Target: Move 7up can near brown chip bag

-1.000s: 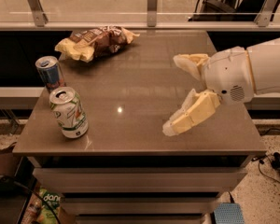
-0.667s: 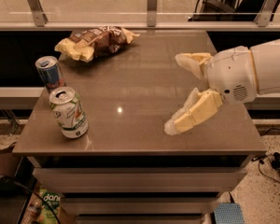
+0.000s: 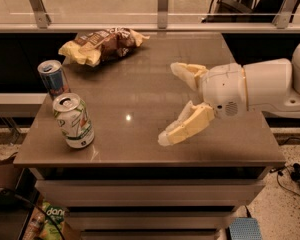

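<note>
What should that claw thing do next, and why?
Probably reach across toward the 7up can, which stands untouched near the table front edge, apart from the brown chip bag. The claw hangs open over the table's other side, holding nothing.

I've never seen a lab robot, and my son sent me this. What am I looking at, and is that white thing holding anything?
The white shape on the right is a robot arm. Its pale two-finger tool is over the right half of the brown table, with its fingers spread open, holding nothing. A single camera looks down at the table from the front. At the table's left front stands a white and green 7up can, with a slimmer blue can just behind it. A brown chip bag lies at the back left.
</note>
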`<action>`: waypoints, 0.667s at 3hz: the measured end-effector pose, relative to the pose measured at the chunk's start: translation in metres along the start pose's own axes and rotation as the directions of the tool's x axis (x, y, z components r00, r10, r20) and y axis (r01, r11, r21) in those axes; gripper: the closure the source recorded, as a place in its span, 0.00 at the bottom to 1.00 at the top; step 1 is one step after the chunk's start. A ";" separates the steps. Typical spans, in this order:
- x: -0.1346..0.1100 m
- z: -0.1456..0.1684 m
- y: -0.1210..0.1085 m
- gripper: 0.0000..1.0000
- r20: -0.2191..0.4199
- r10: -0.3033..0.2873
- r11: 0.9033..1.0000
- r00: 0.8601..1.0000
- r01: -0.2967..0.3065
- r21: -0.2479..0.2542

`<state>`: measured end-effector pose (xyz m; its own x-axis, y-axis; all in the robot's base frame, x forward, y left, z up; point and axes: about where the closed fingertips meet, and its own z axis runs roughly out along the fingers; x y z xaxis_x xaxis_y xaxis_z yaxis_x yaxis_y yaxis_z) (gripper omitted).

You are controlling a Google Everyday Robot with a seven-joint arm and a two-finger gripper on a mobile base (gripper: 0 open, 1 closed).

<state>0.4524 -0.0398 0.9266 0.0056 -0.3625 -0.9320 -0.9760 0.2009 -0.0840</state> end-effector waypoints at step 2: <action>0.001 0.050 -0.001 0.00 0.093 -0.024 0.999 0.995 0.028 -0.044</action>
<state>0.4641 0.0055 0.9085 0.0490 -0.2814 -0.9583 -0.9841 0.1502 -0.0945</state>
